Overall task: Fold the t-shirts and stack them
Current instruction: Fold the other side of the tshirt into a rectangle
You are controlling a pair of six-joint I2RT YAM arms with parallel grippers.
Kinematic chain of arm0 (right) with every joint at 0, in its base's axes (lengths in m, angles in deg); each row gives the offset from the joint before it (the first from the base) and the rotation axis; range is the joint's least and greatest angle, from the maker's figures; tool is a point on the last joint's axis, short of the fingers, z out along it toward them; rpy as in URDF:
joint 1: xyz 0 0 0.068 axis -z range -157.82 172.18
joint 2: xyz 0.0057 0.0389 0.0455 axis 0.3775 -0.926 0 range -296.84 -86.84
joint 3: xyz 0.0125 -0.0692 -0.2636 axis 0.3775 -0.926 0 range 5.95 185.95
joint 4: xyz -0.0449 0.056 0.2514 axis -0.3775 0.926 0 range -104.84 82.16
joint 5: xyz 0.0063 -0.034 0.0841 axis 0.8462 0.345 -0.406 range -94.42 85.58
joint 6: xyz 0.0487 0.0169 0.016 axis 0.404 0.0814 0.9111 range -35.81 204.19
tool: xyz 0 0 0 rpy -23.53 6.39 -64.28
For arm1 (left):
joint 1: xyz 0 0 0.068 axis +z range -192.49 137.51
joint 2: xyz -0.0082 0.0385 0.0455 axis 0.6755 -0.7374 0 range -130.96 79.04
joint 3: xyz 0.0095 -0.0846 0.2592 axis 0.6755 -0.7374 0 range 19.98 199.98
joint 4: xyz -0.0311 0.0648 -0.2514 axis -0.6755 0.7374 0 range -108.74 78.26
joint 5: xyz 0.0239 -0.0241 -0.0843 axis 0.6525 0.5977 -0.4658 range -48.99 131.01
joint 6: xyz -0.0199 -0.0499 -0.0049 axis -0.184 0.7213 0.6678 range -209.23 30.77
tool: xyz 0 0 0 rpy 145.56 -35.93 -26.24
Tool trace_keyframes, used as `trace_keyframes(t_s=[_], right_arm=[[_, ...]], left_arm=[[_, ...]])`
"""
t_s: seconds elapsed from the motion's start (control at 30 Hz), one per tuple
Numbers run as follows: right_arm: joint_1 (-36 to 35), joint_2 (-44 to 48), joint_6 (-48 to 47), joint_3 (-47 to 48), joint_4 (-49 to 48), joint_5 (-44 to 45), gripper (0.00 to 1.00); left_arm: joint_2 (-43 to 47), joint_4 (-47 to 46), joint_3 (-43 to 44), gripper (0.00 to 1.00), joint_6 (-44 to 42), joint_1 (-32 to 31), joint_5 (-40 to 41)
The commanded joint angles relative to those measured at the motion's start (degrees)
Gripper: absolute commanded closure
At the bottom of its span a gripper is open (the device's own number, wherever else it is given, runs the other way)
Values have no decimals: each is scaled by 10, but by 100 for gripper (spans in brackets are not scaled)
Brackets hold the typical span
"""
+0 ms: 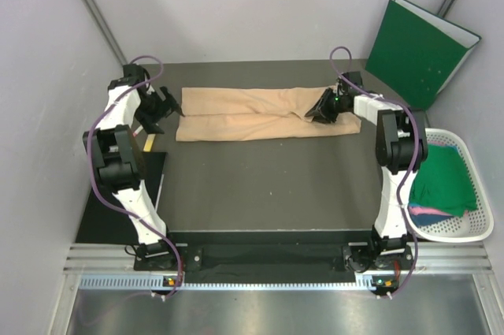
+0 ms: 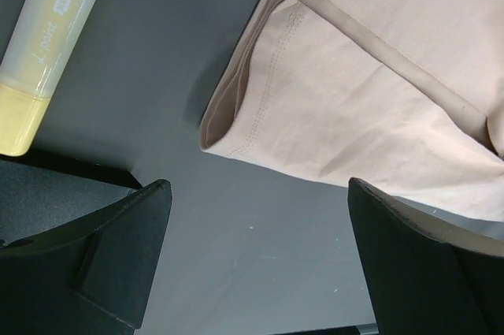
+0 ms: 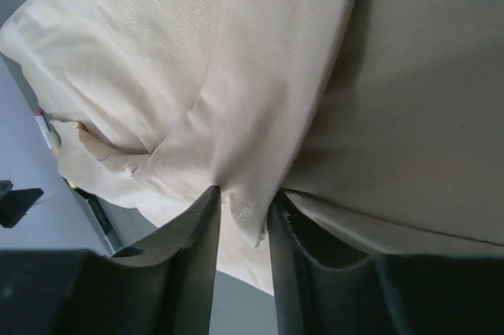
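A pale peach-beige t-shirt (image 1: 252, 114) lies folded into a long strip across the far part of the dark mat (image 1: 268, 185). My right gripper (image 1: 321, 110) is at its right end, shut on a fold of the cloth (image 3: 244, 217); the jaws stand close together with the hem pinched between them. My left gripper (image 1: 169, 106) hovers just off the shirt's left end, open and empty. In the left wrist view the shirt's bottom hem corner (image 2: 236, 122) lies beyond the open fingers (image 2: 118, 248). Green, pink and blue shirts (image 1: 441, 181) lie in a white basket (image 1: 480, 217).
A stiff green folder (image 1: 417, 51) leans against the back right wall. A yellow highlighter pen (image 2: 47, 51) lies on the mat left of the shirt. The basket stands off the mat's right edge beside the right arm.
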Motion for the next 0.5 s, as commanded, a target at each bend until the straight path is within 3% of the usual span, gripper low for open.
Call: trace_keyframes(t_s=[0.0,0.03,0.07,0.27,0.37,0.4,0.47], right_arm=[[-12,3,19,36,-22,9,80],[-12,8,21,37,-25,13,89],[-13,15,23,39,-29,17,92],[-21,51,19,77,-74,41,92],[-22,12,33,130,-99,37,81],[-22,-1,40,155,-124,33,68],[-22,-25,65,171,-164,15,56]], left_arm=[[30,-7,-6,2,-11,1,0],[29,-7,-5,2,-12,0,1],[30,-6,-5,2,-12,0,3],[33,-24,-16,2,-17,-1,-4],[27,-28,-16,2,-17,0,-12],[25,-30,-18,2,-17,0,-15],[22,-36,-23,2,-18,0,-21]])
